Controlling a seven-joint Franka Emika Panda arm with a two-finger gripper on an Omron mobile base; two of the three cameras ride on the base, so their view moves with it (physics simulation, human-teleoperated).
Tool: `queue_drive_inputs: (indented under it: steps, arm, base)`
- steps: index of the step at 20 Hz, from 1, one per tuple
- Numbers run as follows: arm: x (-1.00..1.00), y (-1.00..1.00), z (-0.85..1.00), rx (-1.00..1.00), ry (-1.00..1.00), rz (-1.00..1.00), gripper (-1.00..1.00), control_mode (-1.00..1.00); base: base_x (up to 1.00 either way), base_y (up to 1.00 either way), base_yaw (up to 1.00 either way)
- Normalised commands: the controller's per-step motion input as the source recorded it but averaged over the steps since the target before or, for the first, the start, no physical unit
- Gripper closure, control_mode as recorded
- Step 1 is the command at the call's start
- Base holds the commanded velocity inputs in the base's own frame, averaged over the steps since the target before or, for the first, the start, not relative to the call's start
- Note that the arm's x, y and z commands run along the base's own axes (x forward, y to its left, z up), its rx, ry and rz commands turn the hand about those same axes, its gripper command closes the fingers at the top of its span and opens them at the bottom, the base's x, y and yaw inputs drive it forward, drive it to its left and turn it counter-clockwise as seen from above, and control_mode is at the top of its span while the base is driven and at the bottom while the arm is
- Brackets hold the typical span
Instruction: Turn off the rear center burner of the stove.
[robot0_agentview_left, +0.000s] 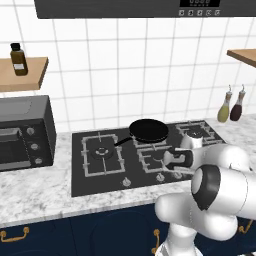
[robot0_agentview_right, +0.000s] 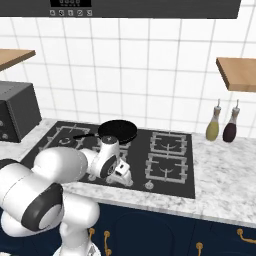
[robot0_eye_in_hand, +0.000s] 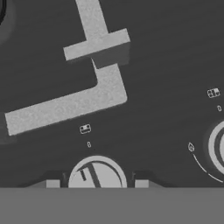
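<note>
We count two silver knobs in the hand view, one (robot0_eye_in_hand: 96, 173) between the fingertips (robot0_eye_in_hand: 52, 183) of our gripper (robot0_eye_in_hand: 97, 183), whose jaws stand apart on either side of it, and another (robot0_eye_in_hand: 218, 146) at the right edge. On the stove (robot0_agentview_left: 80, 185) the black frying pan (robot0_agentview_left: 148, 130) covers the rear center burner (robot0_agentview_right: 118, 131). Two bottles (robot0_agentview_right: 222, 125) stand on the counter to the right.
</note>
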Motion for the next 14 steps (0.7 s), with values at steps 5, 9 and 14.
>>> queue_drive_inputs:
  steps: [5, 9, 14]
  arm:
    - [0.00, 0.00, -0.10, 0.19, -0.06, -0.77, 1.00, -1.00]
    - [-0.02, -0.05, -0.06, 0.11, -0.01, -0.64, 1.00, -1.00]
    - [0.00, -0.05, 0.00, 0.01, 0.00, -0.01, 1.00, -1.00]
  base:
    - [0.00, 0.00, 0.00]
    - [0.00, 0.00, 0.00]
    - [0.00, 0.00, 0.00]
